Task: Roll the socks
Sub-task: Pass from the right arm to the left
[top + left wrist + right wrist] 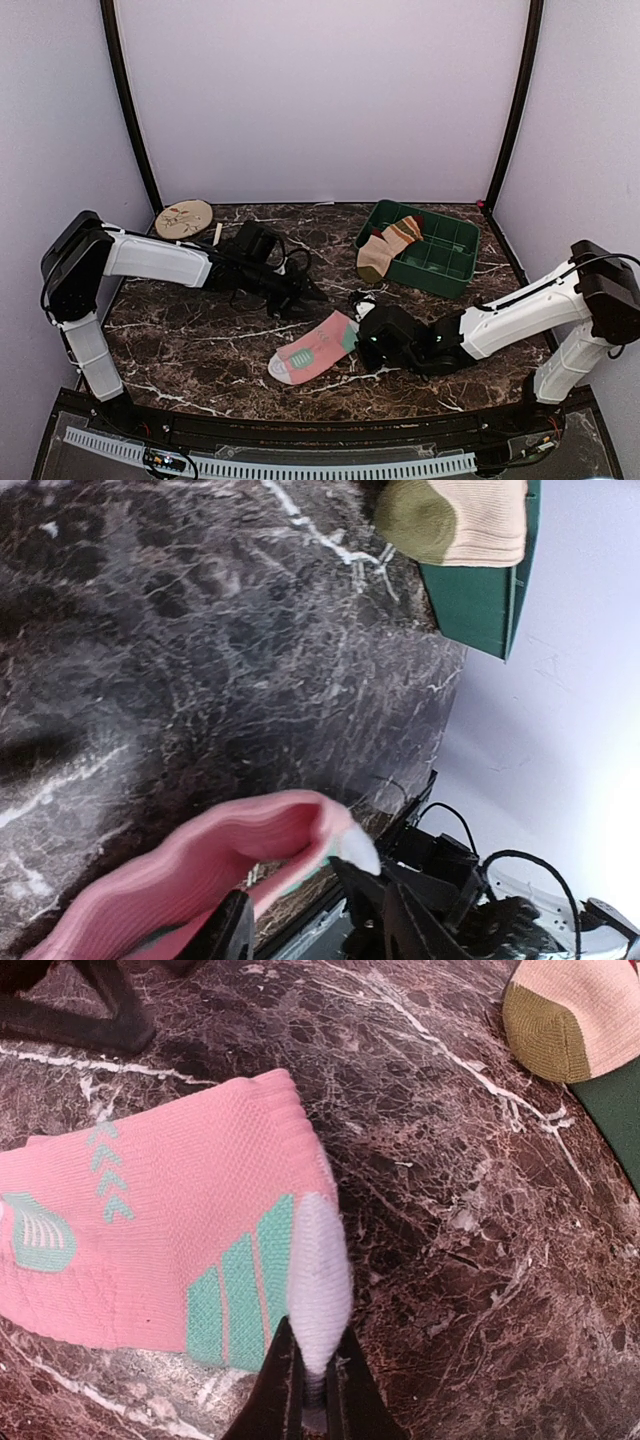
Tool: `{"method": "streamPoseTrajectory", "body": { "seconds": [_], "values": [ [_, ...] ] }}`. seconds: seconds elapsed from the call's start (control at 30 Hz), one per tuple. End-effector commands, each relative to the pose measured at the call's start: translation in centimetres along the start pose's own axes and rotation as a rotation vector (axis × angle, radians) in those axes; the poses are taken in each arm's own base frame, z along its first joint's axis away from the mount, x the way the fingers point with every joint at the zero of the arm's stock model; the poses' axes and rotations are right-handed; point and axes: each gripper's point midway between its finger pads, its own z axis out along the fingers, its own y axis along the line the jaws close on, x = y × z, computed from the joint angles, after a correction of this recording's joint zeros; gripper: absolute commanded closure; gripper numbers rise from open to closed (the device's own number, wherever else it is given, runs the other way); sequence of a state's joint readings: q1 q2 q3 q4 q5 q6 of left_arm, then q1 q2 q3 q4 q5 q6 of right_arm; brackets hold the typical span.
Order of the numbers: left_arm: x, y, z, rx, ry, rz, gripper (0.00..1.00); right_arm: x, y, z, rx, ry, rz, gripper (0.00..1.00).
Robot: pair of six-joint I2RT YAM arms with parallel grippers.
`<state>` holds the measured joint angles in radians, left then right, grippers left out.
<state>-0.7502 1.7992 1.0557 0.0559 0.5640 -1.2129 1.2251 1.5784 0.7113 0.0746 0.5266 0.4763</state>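
Observation:
The pink sock [313,349] with mint-green marks is held up at one end near the middle of the marble table, its cuff end toward the right. My right gripper [318,1365] is shut on the white cuff edge of the pink sock [170,1230], pinching it up off the table. My left gripper [318,905] hovers just behind the cuff with its jaws apart, holding nothing; the raised pink sock [200,865] fills the space in front of it. The tan striped sock [388,246] hangs over the near-left rim of the green tray [455,262].
A round wooden disc [184,218] lies at the back left corner. The green compartment tray sits at the back right, its corner [615,1100] close to my right gripper. Walls enclose three sides; a rail [270,462] runs along the front edge.

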Motion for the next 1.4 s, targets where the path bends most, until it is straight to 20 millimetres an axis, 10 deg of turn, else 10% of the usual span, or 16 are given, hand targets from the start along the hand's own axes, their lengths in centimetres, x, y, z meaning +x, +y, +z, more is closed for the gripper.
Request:
{"method": "streamPoseTrajectory", "body": {
  "seconds": [0.0, 1.07, 1.37],
  "values": [
    [-0.9, -4.0, -1.8, 0.116, 0.011, 0.022, 0.53, -0.9, 1.1, 0.2, 0.013, -0.045, -0.067, 1.00],
    [-1.0, -2.8, 1.1, 0.210, 0.286, 0.141, 0.50, -3.4, 2.9, -0.5, -0.044, -0.128, -0.182, 1.00],
    [-2.8, -3.8, -0.7, 0.220, 0.205, 0.145, 0.53, -3.3, 2.9, -0.5, -0.048, -0.124, -0.192, 1.00]
  ]
}}
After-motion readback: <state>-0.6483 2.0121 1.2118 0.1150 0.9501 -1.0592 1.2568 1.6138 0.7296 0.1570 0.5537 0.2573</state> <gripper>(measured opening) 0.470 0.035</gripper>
